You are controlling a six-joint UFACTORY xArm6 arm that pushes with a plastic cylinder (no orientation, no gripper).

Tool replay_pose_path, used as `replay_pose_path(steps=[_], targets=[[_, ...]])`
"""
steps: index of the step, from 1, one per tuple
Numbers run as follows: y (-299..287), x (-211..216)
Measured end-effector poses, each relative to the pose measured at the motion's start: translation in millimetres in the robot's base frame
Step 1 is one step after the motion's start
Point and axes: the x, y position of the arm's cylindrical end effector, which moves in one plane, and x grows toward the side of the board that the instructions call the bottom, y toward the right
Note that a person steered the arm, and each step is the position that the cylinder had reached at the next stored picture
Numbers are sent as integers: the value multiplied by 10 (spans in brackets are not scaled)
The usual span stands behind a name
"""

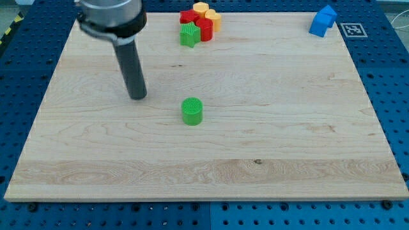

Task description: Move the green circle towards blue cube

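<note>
The green circle (192, 110), a short ribbed cylinder, stands alone near the middle of the wooden board (255, 160). The blue cube (323, 21) sits at the board's top right corner. My tip (137, 96) rests on the board to the left of the green circle and slightly above it in the view, about a block's width and a half away, not touching it. The rod rises from there to the dark arm end at the view's top left.
A cluster at the top centre holds a green star-like block (188, 36), red blocks (203, 28) and yellow blocks (210, 16) packed together. A fiducial tag (353, 29) lies at the board's top right edge. Blue perforated table surrounds the board.
</note>
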Motion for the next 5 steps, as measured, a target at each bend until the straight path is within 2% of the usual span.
replay_pose_path(steps=[2, 3, 5], targets=[[479, 533], [744, 555], [1279, 219]])
